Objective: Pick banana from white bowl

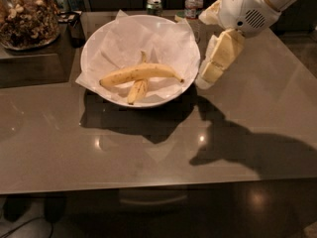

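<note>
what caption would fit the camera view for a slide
Gripper hovers just right of the white bowl, where the banana lies across a shorter banana.

Long curved yellow banana [140,73] flecked with brown, laid crosswise in the wide white bowl [148,104], stem tip turned right, bowl lined with crinkled white paper, pincer [205,79] held just right of the bowl.
</note>
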Available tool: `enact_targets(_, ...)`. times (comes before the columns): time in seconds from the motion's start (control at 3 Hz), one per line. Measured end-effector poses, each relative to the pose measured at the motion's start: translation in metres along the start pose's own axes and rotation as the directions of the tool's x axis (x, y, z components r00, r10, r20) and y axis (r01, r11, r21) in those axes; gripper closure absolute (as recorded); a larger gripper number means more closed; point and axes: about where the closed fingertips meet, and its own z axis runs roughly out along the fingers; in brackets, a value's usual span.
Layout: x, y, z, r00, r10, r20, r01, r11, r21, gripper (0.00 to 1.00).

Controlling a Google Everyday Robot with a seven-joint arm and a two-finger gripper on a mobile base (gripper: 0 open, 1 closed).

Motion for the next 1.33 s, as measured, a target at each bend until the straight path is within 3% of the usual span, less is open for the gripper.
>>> enact_targets(0.33, -0.017, -0.009, 0.031, 0.998, -0.002, 0.07, 0.007, 0.9973, -0.073, 0.0)
enact_targets(0.67, -0.017, -0.01, 0.034, 0.997, 0.001, 0.072, 0.005, 0.9969, -0.078, 0.17)
enact_targets(1.33, -0.015, -0.011, 0.043, 0.996, 0.018, 0.091, -0.011, 0.9965, -0.083, 0.21)
